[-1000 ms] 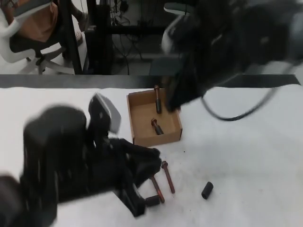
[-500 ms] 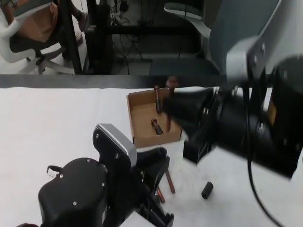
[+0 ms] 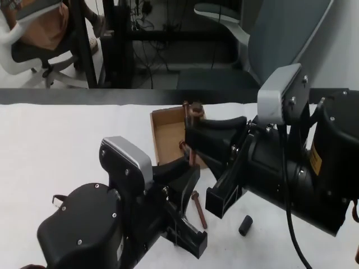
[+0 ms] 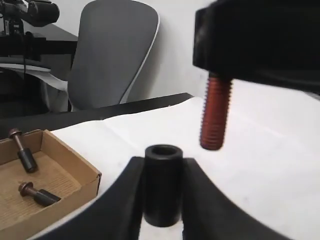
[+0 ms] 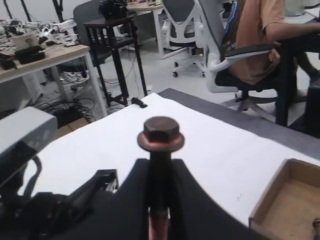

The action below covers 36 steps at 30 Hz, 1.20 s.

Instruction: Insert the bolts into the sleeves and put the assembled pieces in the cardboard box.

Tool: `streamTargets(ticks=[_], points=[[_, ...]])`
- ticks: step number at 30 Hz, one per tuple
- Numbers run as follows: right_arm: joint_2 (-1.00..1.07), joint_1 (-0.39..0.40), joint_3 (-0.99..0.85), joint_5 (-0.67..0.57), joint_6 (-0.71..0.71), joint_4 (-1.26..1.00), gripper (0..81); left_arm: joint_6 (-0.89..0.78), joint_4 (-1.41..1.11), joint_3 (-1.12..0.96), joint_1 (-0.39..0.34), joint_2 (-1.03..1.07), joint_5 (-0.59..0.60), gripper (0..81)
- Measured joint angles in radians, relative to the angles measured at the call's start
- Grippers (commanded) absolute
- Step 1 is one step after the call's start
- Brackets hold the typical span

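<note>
Right end effector swung closer — gripped bolt near left end effector's gripped sleeve.

Black sleeve stands upright in the left gripper. The right gripper holds a coppery bolt threads-down, just beside the sleeve's mouth.

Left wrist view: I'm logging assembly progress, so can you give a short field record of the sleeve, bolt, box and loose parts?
Sleeve: black cylindrical sleeve, upright in left gripper
Bolt: copper-coloured threaded bolt, held by right gripper, tip beside sleeve mouth, not inserted
Box: brown cardboard box, two assembled pieces inside
Loose: none visible on white bench
</note>
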Motion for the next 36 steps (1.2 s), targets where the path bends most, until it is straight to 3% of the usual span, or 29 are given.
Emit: streamTargets(ticks=[13,36], points=[[0.032,0.0,0.0,0.018,-0.032,-0.014,0.6,-0.056,-0.025,0.002,-0.005,0.0,0.076,1.8],[0.031,0.0,-0.002,0.063,-0.047,0.042,0.6,0.011,-0.021,0.009,-0.005,0.006,0.049,1.8]])
